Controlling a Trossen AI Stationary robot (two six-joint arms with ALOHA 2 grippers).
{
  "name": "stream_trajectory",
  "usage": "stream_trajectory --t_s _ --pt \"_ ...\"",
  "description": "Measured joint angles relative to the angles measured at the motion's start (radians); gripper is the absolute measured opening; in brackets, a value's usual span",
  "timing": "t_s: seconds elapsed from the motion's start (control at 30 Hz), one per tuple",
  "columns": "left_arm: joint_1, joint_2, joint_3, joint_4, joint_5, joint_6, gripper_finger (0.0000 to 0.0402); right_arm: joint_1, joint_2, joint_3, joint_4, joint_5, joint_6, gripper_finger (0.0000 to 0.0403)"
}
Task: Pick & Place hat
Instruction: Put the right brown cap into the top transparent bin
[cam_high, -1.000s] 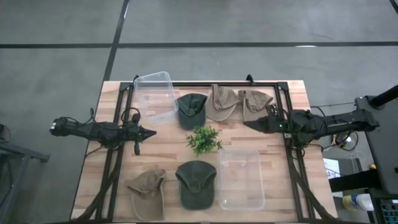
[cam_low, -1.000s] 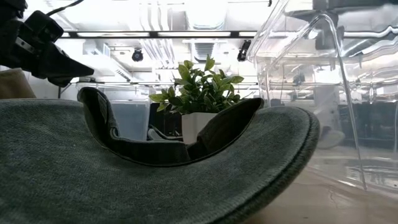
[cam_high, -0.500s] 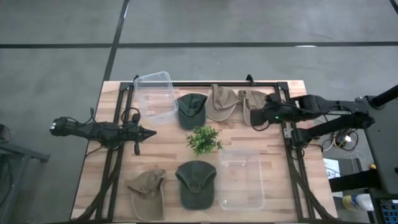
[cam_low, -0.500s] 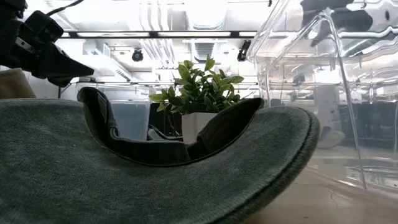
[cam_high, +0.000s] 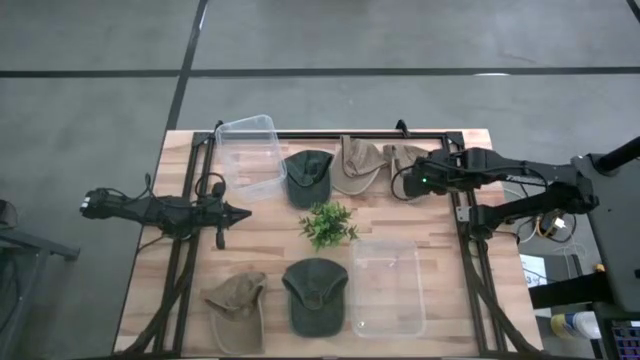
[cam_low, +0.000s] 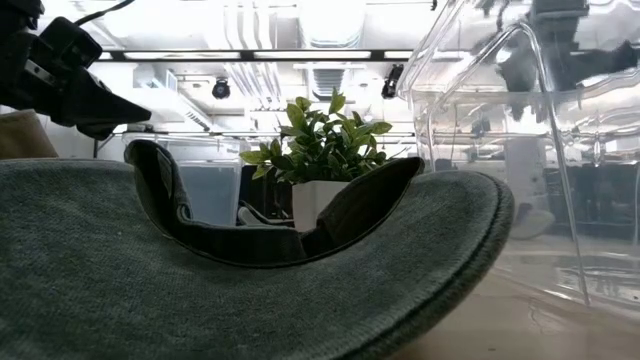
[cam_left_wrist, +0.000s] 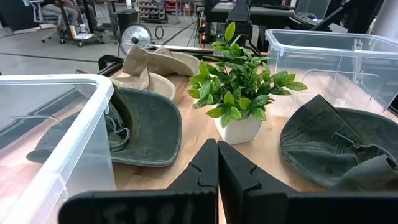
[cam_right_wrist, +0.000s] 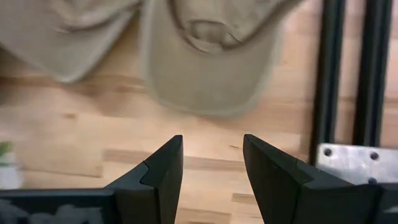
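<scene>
Three hats lie in a row at the far side: a dark green one (cam_high: 308, 178), a tan one (cam_high: 357, 165) and a second tan one (cam_high: 412, 160). A tan hat (cam_high: 237, 297) and a green hat (cam_high: 316, 293) lie at the near side. My right gripper (cam_high: 401, 185) is open and empty; it points down above the bare wood just on the near side of the right tan hat's brim (cam_right_wrist: 211, 74). My left gripper (cam_high: 243, 212) is shut and empty at the table's left, level, and points at the plant (cam_left_wrist: 239, 93).
A small potted plant (cam_high: 327, 222) stands mid-table. One clear bin (cam_high: 248, 155) sits at the far left, another (cam_high: 387, 285) at the near right. Black frame rails (cam_right_wrist: 348, 68) run along the table beside the right tan hat. The green near hat (cam_low: 250, 270) fills the low view.
My right gripper has swung toward the table's far edge and a little to the right. It now stands by the right tan hat's brim. The hats have not moved.
</scene>
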Motion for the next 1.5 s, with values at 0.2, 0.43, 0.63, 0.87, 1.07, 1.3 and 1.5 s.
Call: stream_trajectory --t_s 0.2,0.43,0.63,0.87,1.07,1.3,1.5 --pt "0.000 0.000 0.000 0.000 0.000 0.000 0.0000 -0.063 -0.060 -0.173 0.090 -0.062 -0.016 0.0164" --pt "0.000 0.000 0.000 0.000 0.000 0.000 0.0000 -0.126 -0.137 -0.351 0.213 -0.084 0.062 0.0158" --pt "0.000 0.000 0.000 0.000 0.000 0.000 0.0000 -0.145 -0.177 -0.464 0.339 -0.083 0.127 0.0150" --pt "0.000 0.000 0.000 0.000 0.000 0.000 0.0000 -0.148 -0.163 -0.514 0.394 0.038 0.215 0.0141" --pt "0.000 0.000 0.000 0.000 0.000 0.000 0.0000 -0.174 -0.150 -0.554 0.438 0.040 0.350 0.0139" --pt "0.000 0.000 0.000 0.000 0.000 0.000 0.0000 -0.176 -0.143 -0.572 0.448 0.090 0.470 0.0141" --pt "0.000 0.000 0.000 0.000 0.000 0.000 0.0000 -0.204 -0.129 -0.596 0.550 0.112 0.502 0.0141"
